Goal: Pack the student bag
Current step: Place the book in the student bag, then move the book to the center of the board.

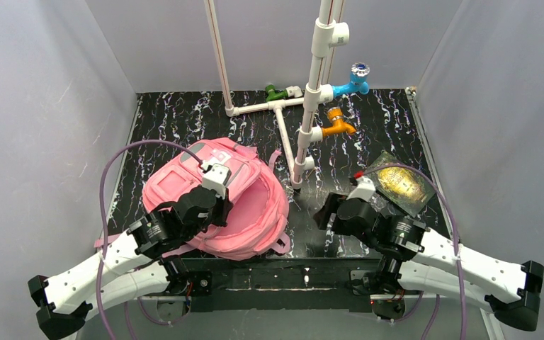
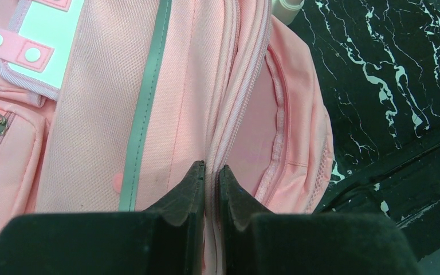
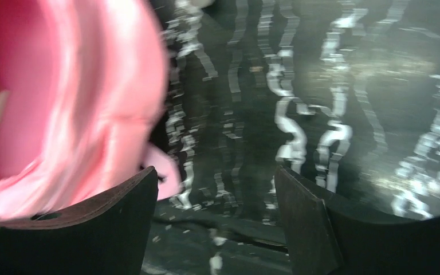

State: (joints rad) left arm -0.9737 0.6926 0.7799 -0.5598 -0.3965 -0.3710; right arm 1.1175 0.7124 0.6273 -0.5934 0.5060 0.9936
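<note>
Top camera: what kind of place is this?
Probably a robot test booth: plain grey walls box in a black marbled table, two robot arms are bolted at its near edge, and white pipes with coloured valves stand behind.

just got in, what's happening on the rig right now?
The left pincer is shut on the zip edge at the opening of the pink student bag. The right pincer stands open and empty just beside the bag, over the black table. A dark book with a gold cover lies on the table at the right, not yet packed.

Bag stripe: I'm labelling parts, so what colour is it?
Grey; the stripe shows best in the left wrist view.
</note>
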